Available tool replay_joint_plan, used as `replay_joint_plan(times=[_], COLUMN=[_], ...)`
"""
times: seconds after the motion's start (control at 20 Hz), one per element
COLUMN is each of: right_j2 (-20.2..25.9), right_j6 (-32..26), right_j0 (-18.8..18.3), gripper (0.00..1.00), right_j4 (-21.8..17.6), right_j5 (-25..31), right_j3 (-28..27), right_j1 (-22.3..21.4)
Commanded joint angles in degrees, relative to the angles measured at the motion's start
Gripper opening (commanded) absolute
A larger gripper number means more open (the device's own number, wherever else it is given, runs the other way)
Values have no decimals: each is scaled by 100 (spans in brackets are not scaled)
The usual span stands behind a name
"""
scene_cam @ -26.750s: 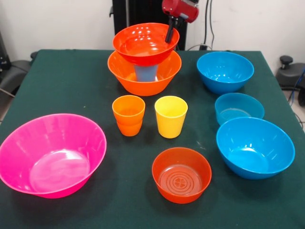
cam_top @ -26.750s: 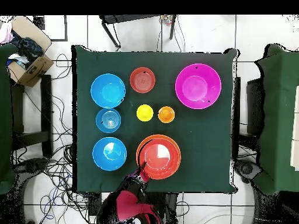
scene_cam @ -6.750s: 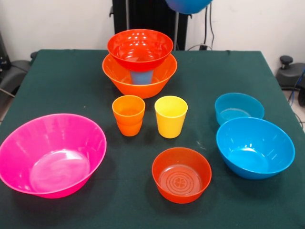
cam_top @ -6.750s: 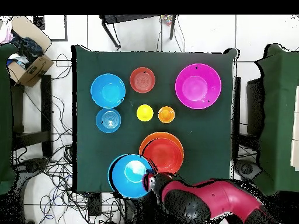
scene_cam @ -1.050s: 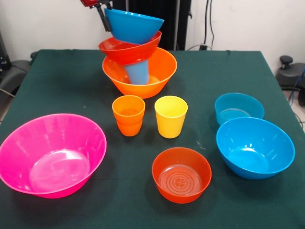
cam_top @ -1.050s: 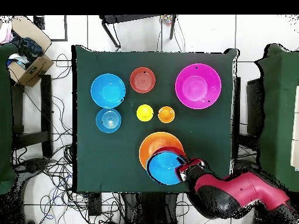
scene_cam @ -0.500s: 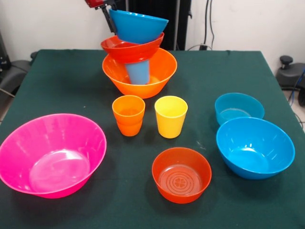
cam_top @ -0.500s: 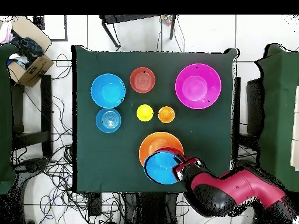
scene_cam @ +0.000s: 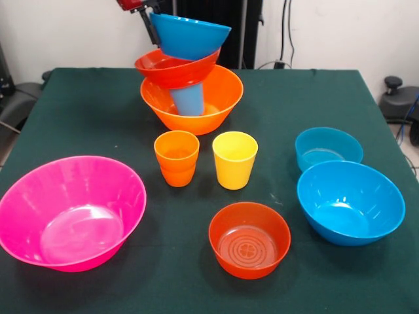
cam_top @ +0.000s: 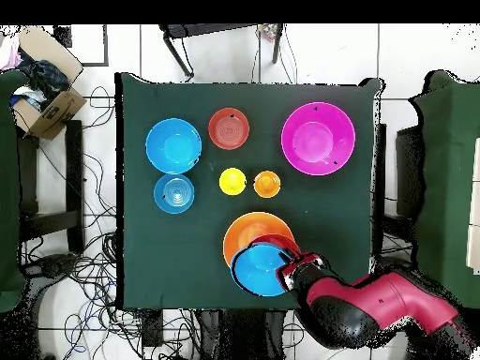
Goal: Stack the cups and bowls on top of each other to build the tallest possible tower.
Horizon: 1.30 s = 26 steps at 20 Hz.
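Observation:
The tower stands at the back of the table: a big orange bowl (scene_cam: pixel 216 98) (cam_top: pixel 246 232), an upright blue cup (scene_cam: pixel 188 99) inside it, and a red-orange bowl (scene_cam: pixel 171 68) tilted on the cup. A blue bowl (scene_cam: pixel 190 34) (cam_top: pixel 257 270) sits tilted on top. My gripper (scene_cam: pixel 149 21) (cam_top: pixel 287 273) is shut on that bowl's rim, at its left edge in the front view. An orange cup (scene_cam: pixel 177 157) (cam_top: pixel 267 184) and a yellow cup (scene_cam: pixel 235 159) (cam_top: pixel 232 181) stand upright in front of the tower.
Loose on the green cloth are a big pink bowl (scene_cam: pixel 71 210) (cam_top: pixel 318 138), a red-orange bowl (scene_cam: pixel 249 239) (cam_top: pixel 229 127), a small blue bowl (scene_cam: pixel 328 148) (cam_top: pixel 174 192) and a larger blue bowl (scene_cam: pixel 350 201) (cam_top: pixel 173 145). A cardboard box (cam_top: pixel 47 103) sits off the table.
The blue bowl in my gripper has shifted a little to the right in the front view over the red-orange bowl, which has rocked slightly. The loose cups and bowls have stayed put.

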Motion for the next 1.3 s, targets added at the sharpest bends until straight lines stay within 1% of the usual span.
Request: replay_joint_plan(times=[0.05, 0.4, 0.7, 0.9, 1.15, 1.3], right_j2=[-67, -150, -83, -101, -115, -139], right_j6=[-655, -599, -696, -481, -143, -58], right_j0=[248, 263, 265, 411, 585, 649], gripper=[0, 0, 0, 0, 0, 0], right_j4=[-72, -135, -111, -168, -107, -74], right_j5=[-77, -109, -100, -262, -438, -499], right_j3=[-182, -195, -228, -306, -317, -299], right_j1=[121, 163, 209, 195, 68, 9])
